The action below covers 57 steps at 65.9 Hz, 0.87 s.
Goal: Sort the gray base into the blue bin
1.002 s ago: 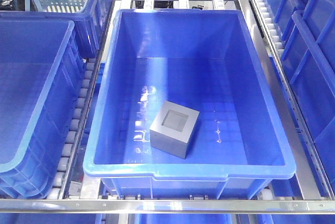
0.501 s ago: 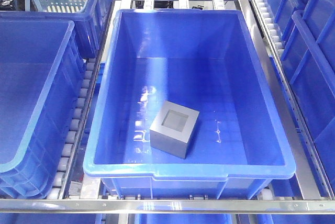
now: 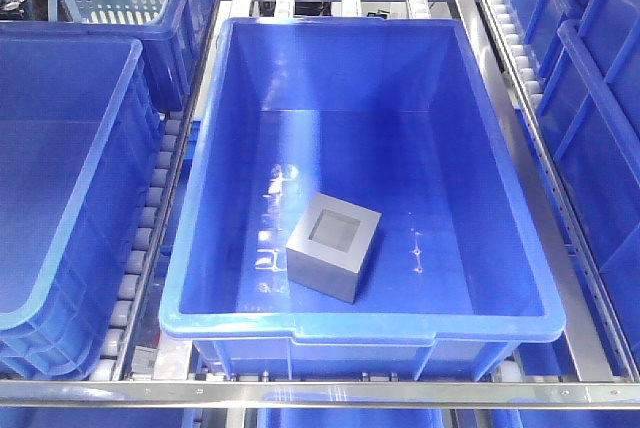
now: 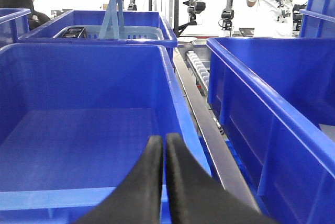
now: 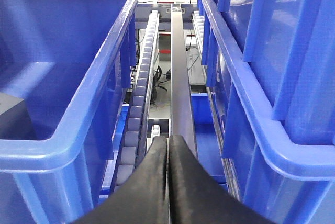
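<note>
Matte gray base (image 3: 334, 247), recess upward

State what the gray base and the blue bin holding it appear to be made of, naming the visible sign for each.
Gray base: matte, even gray with crisp edges and no glare, perhaps plastic or coated metal; the look leaves it open.
Blue bin: glossy moulded plastic, judging by bright streaks on its floor, the rolled rim and the moulded ribs.
</note>
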Motion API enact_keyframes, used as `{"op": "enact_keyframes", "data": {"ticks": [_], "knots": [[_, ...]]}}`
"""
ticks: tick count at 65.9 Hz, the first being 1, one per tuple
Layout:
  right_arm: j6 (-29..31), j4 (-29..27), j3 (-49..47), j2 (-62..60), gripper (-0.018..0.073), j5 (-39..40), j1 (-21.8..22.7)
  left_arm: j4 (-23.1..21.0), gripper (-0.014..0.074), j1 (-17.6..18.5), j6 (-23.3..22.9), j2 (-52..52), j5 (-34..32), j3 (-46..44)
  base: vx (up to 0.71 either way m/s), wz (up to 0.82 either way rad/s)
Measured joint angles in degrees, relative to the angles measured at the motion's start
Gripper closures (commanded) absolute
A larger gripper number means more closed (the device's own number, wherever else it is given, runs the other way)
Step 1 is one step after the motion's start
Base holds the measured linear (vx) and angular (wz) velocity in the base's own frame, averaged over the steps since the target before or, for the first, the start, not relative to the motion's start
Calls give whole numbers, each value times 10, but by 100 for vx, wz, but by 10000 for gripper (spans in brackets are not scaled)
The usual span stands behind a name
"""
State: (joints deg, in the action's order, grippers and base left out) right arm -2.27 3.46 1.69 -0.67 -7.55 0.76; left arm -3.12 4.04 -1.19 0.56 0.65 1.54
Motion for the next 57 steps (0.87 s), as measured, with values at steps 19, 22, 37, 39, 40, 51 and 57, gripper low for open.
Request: {"op": "enact_keyframes", "data": {"ticks": [19,22,37,39,40,51,57], "knots": [[0,0,0,0,568,0,0,0,602,0,0,0,0,0,0,0],[0,0,0,0,568,0,0,0,602,0,0,0,0,0,0,0],[0,0,0,0,568,0,0,0,602,0,0,0,0,0,0,0],[0,0,0,0,568,0,0,0,602,0,0,0,0,0,0,0],[0,0,0,0,568,0,0,0,602,0,0,0,0,0,0,0],[0,0,0,0,568,0,0,0,602,0,0,0,0,0,0,0],[0,0,0,0,568,0,0,0,602,0,0,0,0,0,0,0]]}}
